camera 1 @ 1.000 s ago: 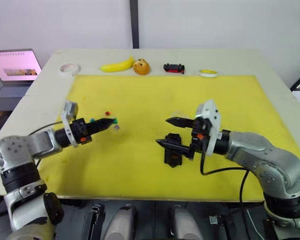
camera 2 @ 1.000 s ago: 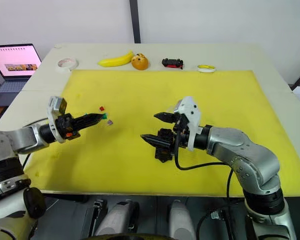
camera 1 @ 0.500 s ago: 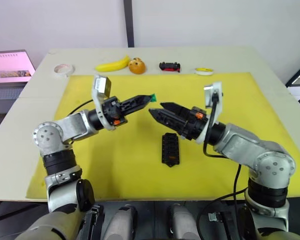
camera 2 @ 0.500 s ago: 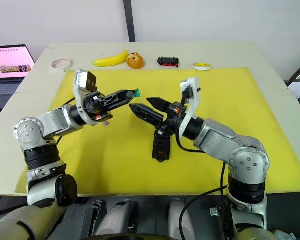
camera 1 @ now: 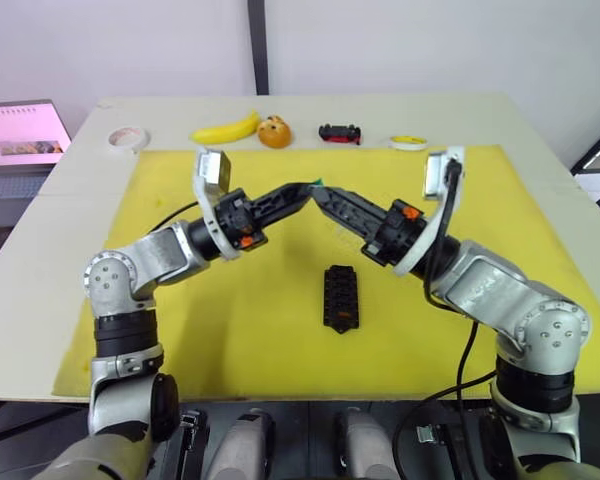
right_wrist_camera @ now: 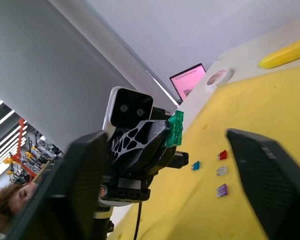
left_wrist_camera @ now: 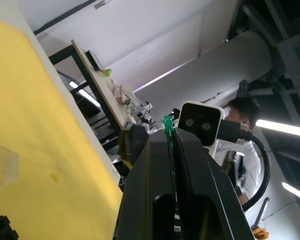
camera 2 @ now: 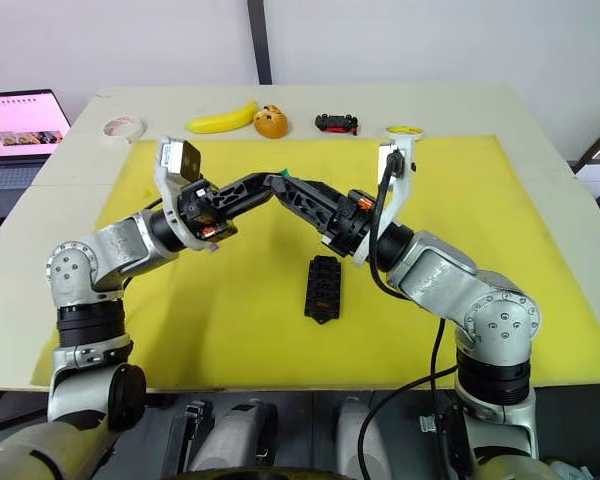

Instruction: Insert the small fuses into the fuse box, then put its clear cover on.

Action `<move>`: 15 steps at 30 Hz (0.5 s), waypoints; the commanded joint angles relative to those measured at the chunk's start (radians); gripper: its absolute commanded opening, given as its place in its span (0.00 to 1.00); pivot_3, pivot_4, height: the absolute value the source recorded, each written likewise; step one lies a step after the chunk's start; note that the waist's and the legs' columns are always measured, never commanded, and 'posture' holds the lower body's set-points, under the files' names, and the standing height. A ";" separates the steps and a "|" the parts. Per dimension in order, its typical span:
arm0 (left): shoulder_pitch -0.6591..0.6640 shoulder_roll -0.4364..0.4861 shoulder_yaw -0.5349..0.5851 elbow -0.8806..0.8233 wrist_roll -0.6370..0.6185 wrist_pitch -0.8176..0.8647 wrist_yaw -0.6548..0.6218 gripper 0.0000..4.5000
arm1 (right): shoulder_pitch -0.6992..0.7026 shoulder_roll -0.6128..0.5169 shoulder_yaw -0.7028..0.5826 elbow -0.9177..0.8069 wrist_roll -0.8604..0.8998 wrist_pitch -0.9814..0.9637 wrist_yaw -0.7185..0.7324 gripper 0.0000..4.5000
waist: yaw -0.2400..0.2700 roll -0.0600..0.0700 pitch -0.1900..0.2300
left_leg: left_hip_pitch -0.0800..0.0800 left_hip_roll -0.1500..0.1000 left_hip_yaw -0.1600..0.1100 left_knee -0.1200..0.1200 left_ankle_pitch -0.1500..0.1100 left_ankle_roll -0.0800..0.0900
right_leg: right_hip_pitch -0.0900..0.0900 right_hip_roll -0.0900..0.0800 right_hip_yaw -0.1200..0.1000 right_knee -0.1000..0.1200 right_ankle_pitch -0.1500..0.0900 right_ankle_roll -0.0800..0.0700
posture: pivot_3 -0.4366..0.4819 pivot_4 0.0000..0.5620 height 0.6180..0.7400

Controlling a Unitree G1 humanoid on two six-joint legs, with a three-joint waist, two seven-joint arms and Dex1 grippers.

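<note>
Overhead, left pincer (left_wrist_camera: 171,145) pinches a glossy translucent green fuse (left_wrist_camera: 168,124); right pincer (right_wrist_camera: 162,165) gapes wide around it.

The setting looked like a robotics lab or test room. A pale bench (camera 1: 540,130) stood against plain white walls, with a yellow mat (camera 1: 230,330) spread over it as a work surface. At its far edge lay odd props in a row: a banana (camera 1: 225,129), a roll of tape (camera 1: 127,138), a small toy car (camera 1: 340,132). Off the robot's left side, an open laptop (camera 1: 20,135) glowed pink on a lower desk. The left wrist view caught strip lights (left_wrist_camera: 277,125) overhead, another cluttered table (left_wrist_camera: 107,92) farther back, and a person (left_wrist_camera: 240,112) nearby.
</note>
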 commanded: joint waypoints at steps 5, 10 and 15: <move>0.016 0.057 -0.051 -0.044 -0.105 -0.086 0.013 0.00 | -0.003 -0.021 0.025 -0.020 0.007 -0.045 0.007 0.61 | -0.001 0.000 0.000 | 0.000 0.000 0.000 0.000 0.000 0.000 | 0.000 0.000 0.000 0.000 0.000 0.000 | 0.48 0.27 1.00; 0.022 0.076 -0.078 -0.049 -0.119 -0.120 0.008 0.00 | 0.001 -0.033 0.035 -0.030 0.012 -0.057 0.024 0.41 | 0.000 0.000 0.000 | 0.000 0.000 0.000 0.000 0.000 0.000 | 0.000 0.001 0.000 0.000 0.000 0.000 | 0.48 0.27 1.00; 0.029 0.088 -0.096 -0.055 -0.134 -0.143 0.006 0.00 | 0.001 -0.046 0.039 -0.032 0.019 -0.069 0.025 0.21 | 0.000 0.000 0.000 | 0.000 0.000 0.000 0.000 0.000 0.001 | 0.000 0.001 0.000 0.000 0.000 0.000 | 0.48 0.27 1.00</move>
